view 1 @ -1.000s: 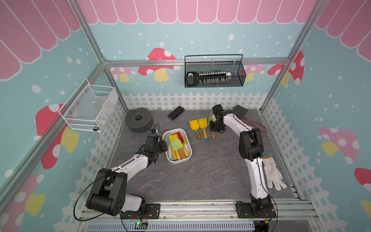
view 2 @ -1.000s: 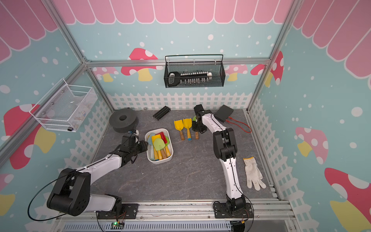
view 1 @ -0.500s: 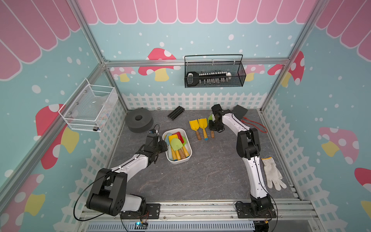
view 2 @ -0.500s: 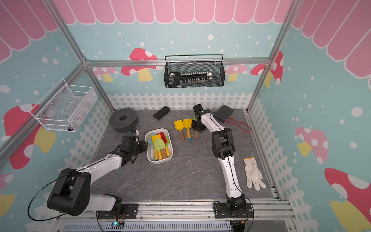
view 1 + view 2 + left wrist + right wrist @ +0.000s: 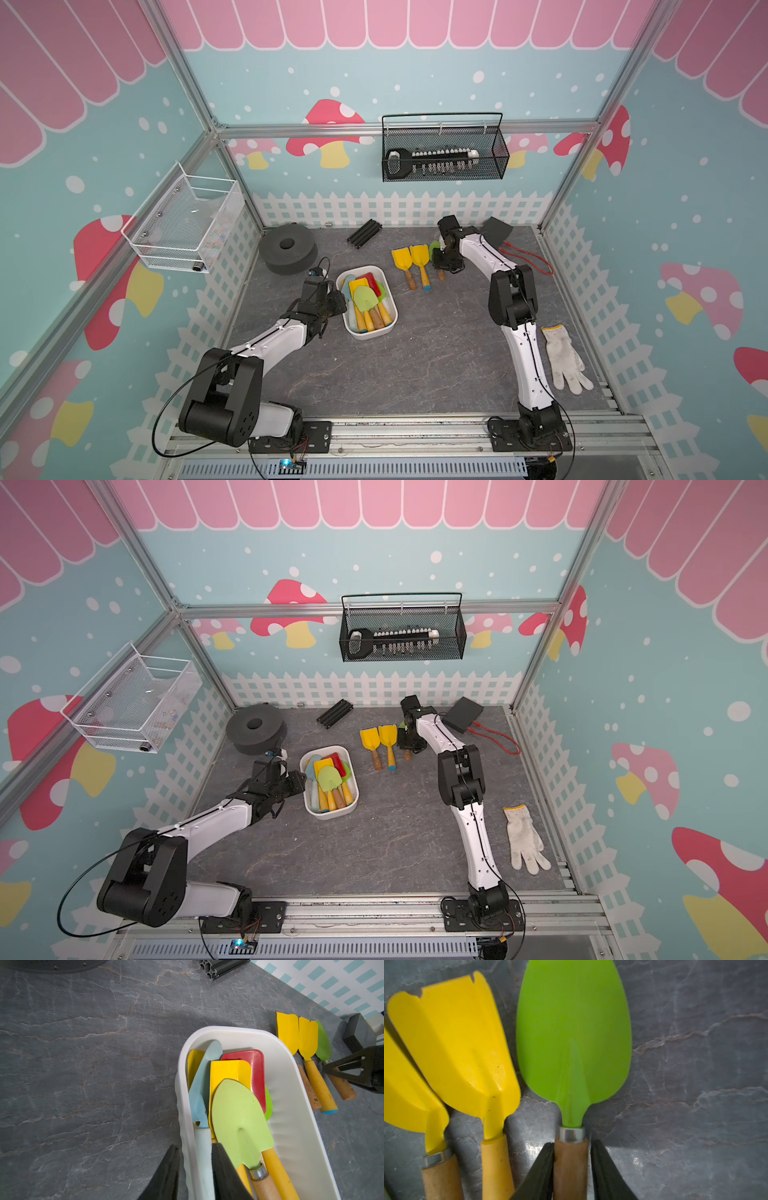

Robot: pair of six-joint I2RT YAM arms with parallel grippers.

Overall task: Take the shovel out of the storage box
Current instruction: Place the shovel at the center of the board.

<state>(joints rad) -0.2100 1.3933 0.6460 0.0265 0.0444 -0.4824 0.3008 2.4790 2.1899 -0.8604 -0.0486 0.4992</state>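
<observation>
- In both top views, the storage box (image 5: 371,335) sat in the middle of the table (image 5: 436,357) with several shovels in it, and my left hand (image 5: 334,301) was at its wall. My right hand (image 5: 444,266) was low over the green shovel (image 5: 434,248). That shovel lay on the table beside two yellow shovels (image 5: 419,253), well apart from the box.
- In the left wrist view, my left hand (image 5: 195,1147) was part open astride the box wall, one finger outside and one inside, steadying it. A pale green shovel (image 5: 239,1118) lay topmost inside.
- In the right wrist view, my right hand (image 5: 572,1142) stood slightly apart astride the green shovel's wooden handle. One finger (image 5: 542,1172) touched it and the other was clear.
- I judged the step in hand to be letting go of this shovel. The next move called for rising straight up without nudging the handle, then going to the box for the topmost one.
</observation>
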